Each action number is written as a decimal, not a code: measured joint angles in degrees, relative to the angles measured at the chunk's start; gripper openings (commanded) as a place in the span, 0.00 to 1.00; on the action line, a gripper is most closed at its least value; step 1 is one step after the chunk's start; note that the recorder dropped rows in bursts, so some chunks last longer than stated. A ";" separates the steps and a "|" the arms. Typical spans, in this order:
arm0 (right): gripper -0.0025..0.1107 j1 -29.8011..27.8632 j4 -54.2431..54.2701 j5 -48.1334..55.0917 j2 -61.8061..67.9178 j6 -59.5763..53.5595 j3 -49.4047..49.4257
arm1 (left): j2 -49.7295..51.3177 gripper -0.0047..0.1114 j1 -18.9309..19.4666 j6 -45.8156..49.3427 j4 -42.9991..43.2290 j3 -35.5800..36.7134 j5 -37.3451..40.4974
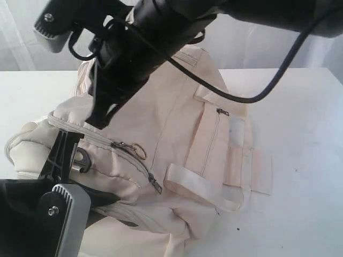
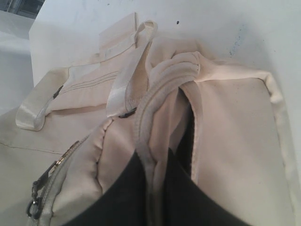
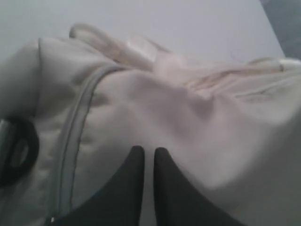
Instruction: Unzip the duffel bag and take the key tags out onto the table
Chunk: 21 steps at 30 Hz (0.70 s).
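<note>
Exterior view, nearest first: the left gripper [image 1: 63, 147] is clamped on the end of the bag [image 1: 177, 123], just beside a black D-ring [image 1: 81, 159]. The left wrist view shows how: its dark fingers [image 2: 124, 197] pinch a raised ridge of piped seam between them, with the cloth bunched above the tips. I judge this hold to be an anchor, keeping that end from sliding and the top panel tight so the zip can be drawn against it.

Just beyond, the zip [image 1: 134, 160] runs slantwise across the top. Its metal ring pull [image 1: 140, 150] lies loose on the cloth, touched by neither gripper. No gap or dark lining shows along the teeth, so the zip reads as closed, though the slider's place is hard to make out.

Further in, the right gripper [image 1: 99, 122] hangs over the seam near the zip's upper end, short of the ring pull. In the right wrist view its fingers are almost together, with only a thin slit between them and nothing seen pinched. Whether the tips touch the cloth I cannot tell. To open the bag it would need to reach the ring pull.

The tags show in no view and are presumably inside. Beyond lie the webbing handle [image 1: 198, 187], the side pocket [image 1: 214, 144] and the bare table [image 1: 305, 160].
</note>
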 measured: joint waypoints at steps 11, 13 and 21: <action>0.46 -8.81 8.17 19.73 -2.11 -5.47 0.00 | 0.00 0.04 0.00 0.00 0.00 0.00 0.00; 0.51 -9.11 10.53 20.96 -2.11 -7.51 0.13 | 0.00 0.04 0.00 0.00 0.00 0.00 0.00; 0.70 -9.24 12.24 20.24 -0.74 -14.90 1.35 | 0.00 0.04 0.00 0.00 0.00 0.00 0.00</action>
